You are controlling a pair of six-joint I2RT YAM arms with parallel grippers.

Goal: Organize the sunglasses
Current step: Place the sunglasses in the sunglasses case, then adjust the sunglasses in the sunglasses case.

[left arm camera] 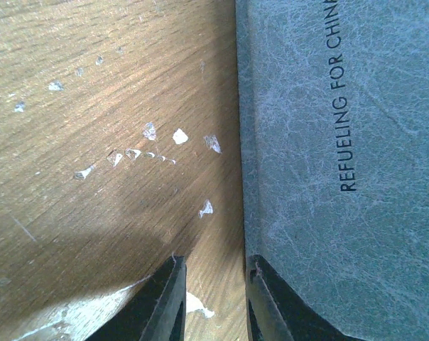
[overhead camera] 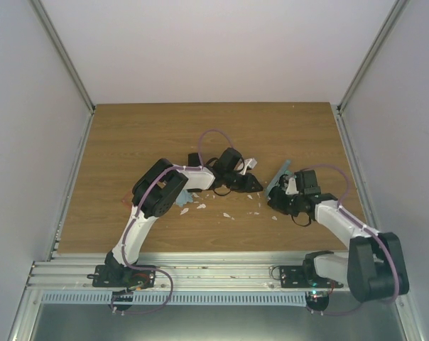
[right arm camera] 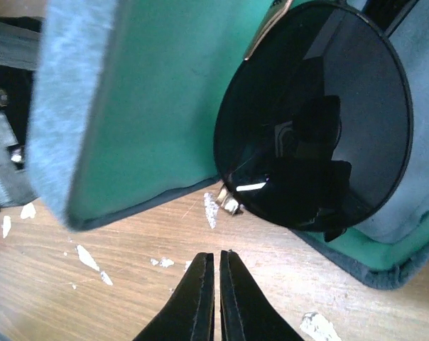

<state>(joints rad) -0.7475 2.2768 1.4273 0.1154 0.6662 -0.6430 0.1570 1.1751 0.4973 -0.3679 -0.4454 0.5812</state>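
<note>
Green-lined case [right arm camera: 150,106] half-holds sunglasses [right arm camera: 328,85] at one o'clock; right pincer [right arm camera: 216,253] clenched empty, left pincer [left arm camera: 214,259] released. Best nudge lens gently inward.

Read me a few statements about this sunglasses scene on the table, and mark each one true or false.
1. The right gripper is shut and holds nothing. True.
2. The sunglasses lie on bare wood, clear of any case. False: they rest in the open case.
3. The open case has a red lining. False: the lining is green.
4. White flecks are scattered on the wooden table. True.
</note>
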